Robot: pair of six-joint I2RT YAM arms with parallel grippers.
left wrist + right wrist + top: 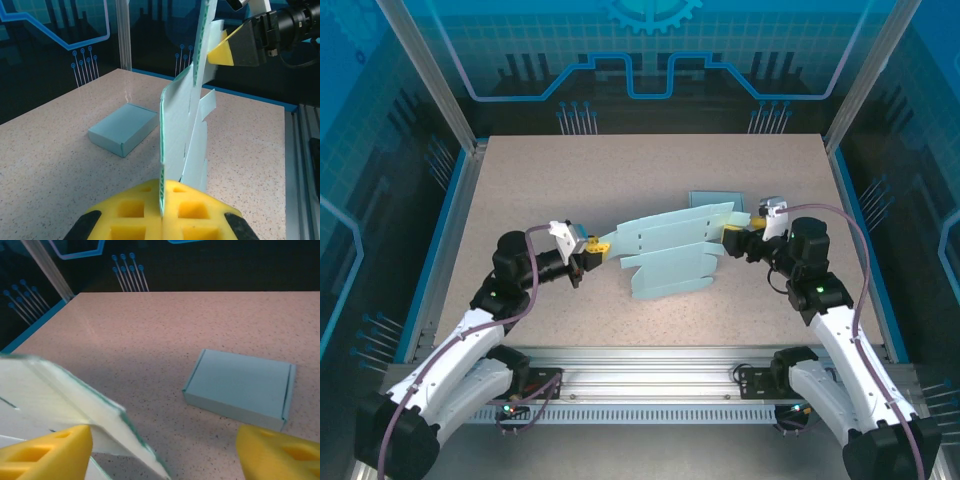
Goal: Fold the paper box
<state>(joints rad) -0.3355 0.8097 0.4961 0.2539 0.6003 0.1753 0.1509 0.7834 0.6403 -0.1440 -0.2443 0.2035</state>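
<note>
Top view: flat, unfolded paper box [670, 255] hangs spread above mid-counter between the two claws, long axis running left to right. Pale blue sheet with cut flaps and slots along its edges. I cannot tell whether its near edge rests on the counter [570, 180] or hangs just above it

Left claw [592, 250]: at the left end of the sheet. Left wrist view shows the yellow fingers [130, 210] pressed together with the sheet's edge [175, 145] pinched in the seam between them, and no gap visible. Firm hold on that end; the sheet runs away from the claw [162, 205] toward the other arm

Right claw [733, 241]: at the right end of the sheet. Right wrist view shows the two yellow fingers [45, 455] spread wide apart at the bottom corners of the frame. The sheet's end [65, 400] lies against one finger only; the other finger stands well apart from it, over bare counter. This claw [162, 455] is not clamped on anything. In the left wrist view one yellow fingertip of this claw touches the far part of the sheet

Other item: a small folded box [715, 197], same pale blue, closed, sits flat on the counter just behind the sheet's right half. It is seen also in the left wrist view [124, 129] and in the right wrist view [240, 390], apart from both claws
</note>
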